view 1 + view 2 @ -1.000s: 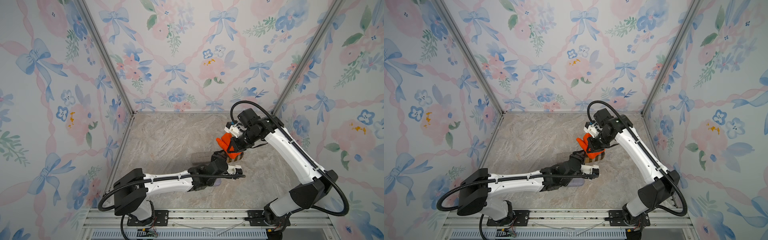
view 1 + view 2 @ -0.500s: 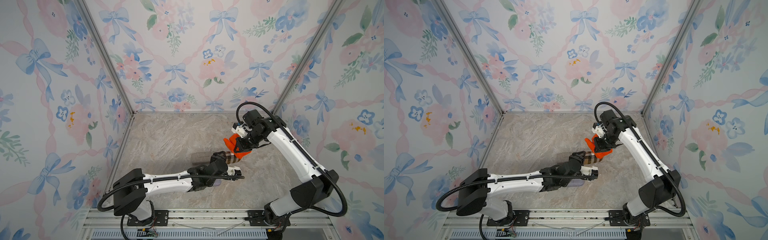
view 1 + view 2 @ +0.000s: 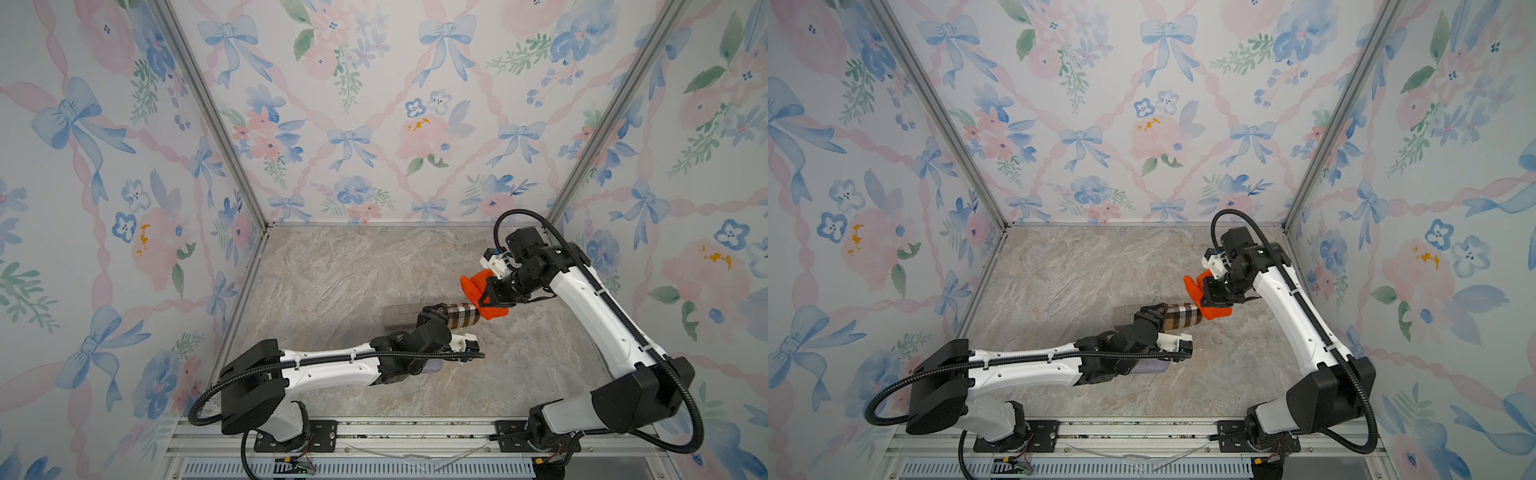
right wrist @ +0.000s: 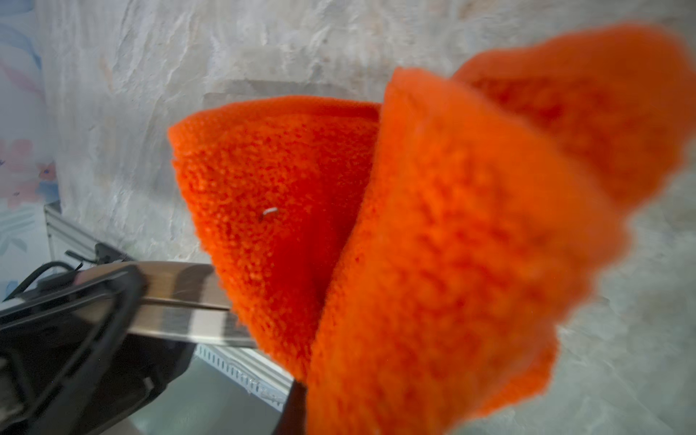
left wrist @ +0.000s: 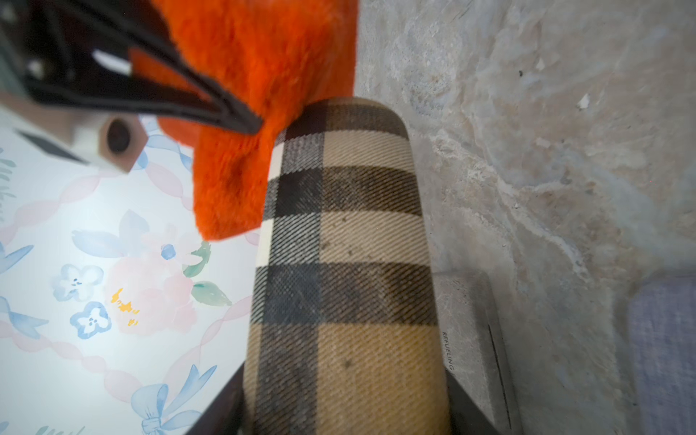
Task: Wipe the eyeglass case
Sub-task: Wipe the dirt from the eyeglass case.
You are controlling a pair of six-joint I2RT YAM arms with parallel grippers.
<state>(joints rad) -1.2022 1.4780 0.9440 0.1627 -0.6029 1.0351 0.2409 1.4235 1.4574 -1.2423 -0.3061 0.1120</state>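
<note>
Left claw [image 3: 433, 314] [image 3: 1153, 314]: you see it pinched on the near end of the eyeglass case [image 3: 462, 316] [image 3: 1183, 318]. In the left wrist view its dark fingers [image 5: 222, 406] flank the plaid case [image 5: 339, 263] on both sides. The case runs lengthwise out from this claw toward the right arm, lying roughly level over the marbled worktop [image 3: 332, 270] [image 3: 1059, 270]. It is held clear of the surface. Right claw [image 3: 484, 297] [image 3: 1204, 297]: pressed together on a folded orange cloth [image 3: 473, 286] [image 3: 1196, 286], which bunches around the fingers and hides their tips in the right wrist view [image 4: 414, 244]. The cloth lies against the rounded far end of the case, the end farthest from the left claw, as the left wrist view shows [image 5: 256, 75]. The right wrist view shows the case [image 4: 180, 297] passing behind the cloth. Both claws meet right of centre on the worktop. A blue-grey fabric-covered case lies on the worktop under the left arm.
</note>
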